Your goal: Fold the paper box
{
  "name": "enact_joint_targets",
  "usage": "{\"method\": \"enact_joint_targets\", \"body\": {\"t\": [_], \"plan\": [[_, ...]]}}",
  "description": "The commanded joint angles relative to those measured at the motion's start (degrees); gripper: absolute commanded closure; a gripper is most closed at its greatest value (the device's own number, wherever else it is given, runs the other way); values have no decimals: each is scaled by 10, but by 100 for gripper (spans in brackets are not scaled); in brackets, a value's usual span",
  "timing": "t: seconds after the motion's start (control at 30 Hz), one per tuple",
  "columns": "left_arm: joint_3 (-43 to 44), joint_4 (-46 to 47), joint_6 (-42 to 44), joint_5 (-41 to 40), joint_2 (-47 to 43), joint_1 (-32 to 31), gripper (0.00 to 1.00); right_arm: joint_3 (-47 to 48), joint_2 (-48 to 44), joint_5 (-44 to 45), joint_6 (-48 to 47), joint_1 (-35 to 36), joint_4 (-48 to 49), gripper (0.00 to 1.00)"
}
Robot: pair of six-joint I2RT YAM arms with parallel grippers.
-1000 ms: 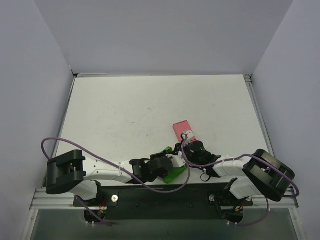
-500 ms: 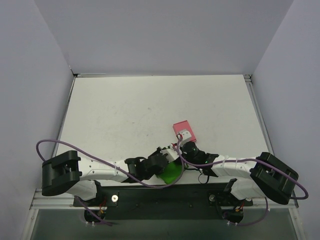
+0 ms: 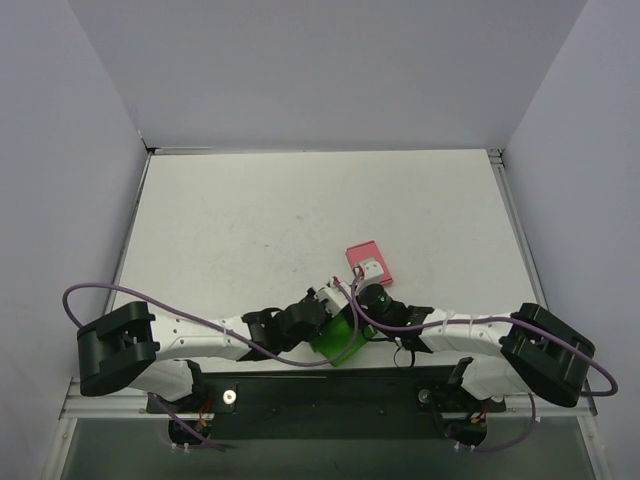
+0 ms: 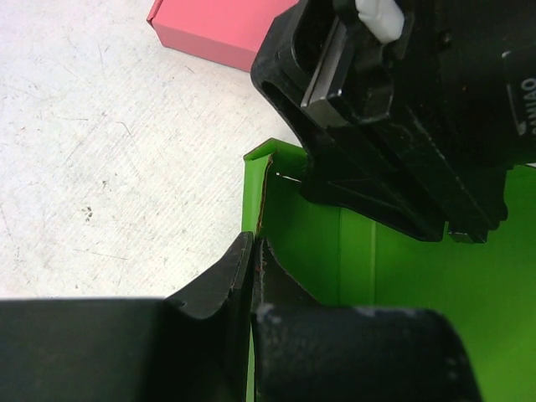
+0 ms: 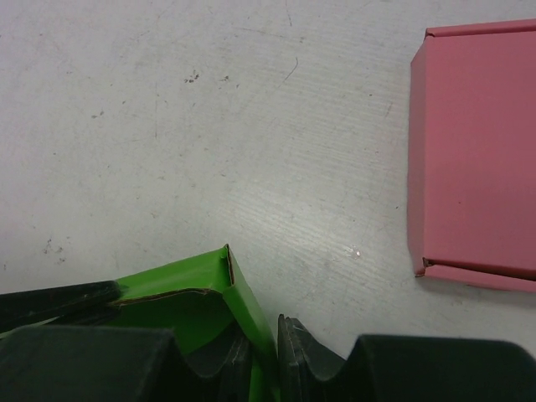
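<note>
The green paper box [image 3: 335,338] sits near the table's front edge, between both grippers, with its walls partly raised. My left gripper [image 3: 322,306] is shut on the box's left wall; the left wrist view shows its jaws [image 4: 253,248] pinching the thin green card [image 4: 377,276]. My right gripper [image 3: 362,300] is shut on the adjoining wall; in the right wrist view its jaws [image 5: 268,337] clamp the card just below a raised corner of the box [image 5: 188,285]. The right gripper's black body [image 4: 394,126] hangs over the box in the left wrist view.
A flat pink box [image 3: 367,262] lies just beyond the grippers, and also shows in the left wrist view [image 4: 218,25] and the right wrist view [image 5: 477,142]. White table [image 3: 250,230] with grey walls on three sides. Purple cables loop by both arms.
The left gripper and the green box have stayed in much the same place, and the right gripper has shifted a little. The box has turned between them, and both grips have held.
</note>
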Motion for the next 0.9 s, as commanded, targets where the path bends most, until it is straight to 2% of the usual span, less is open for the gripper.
{"method": "enact_joint_targets", "body": {"t": [0.0, 0.1, 0.17, 0.27, 0.3, 0.4, 0.5, 0.87], "plan": [[-6, -8, -39, 115, -14, -10, 100, 16, 26, 186, 6, -25, -43, 100], [-5, -7, -41, 120, -12, -8, 100, 24, 36, 177, 6, -25, -47, 100], [-5, -6, -50, 121, -7, -3, 100, 25, 35, 141, 0, -25, -33, 100], [1, -16, -70, 106, 11, 2, 100, 42, 22, 83, -2, -25, -44, 85], [8, -22, -83, 96, 15, 2, 100, 48, 15, 72, 0, -26, -51, 75], [16, -38, -107, 67, 29, 5, 100, 60, -22, 46, 11, -25, -84, 56], [20, -41, -120, 51, 40, 9, 100, 70, -67, 37, 13, -25, -127, 48], [47, -74, -165, 22, 59, 23, 100, 72, -187, 7, 17, -25, -224, 43]]}}
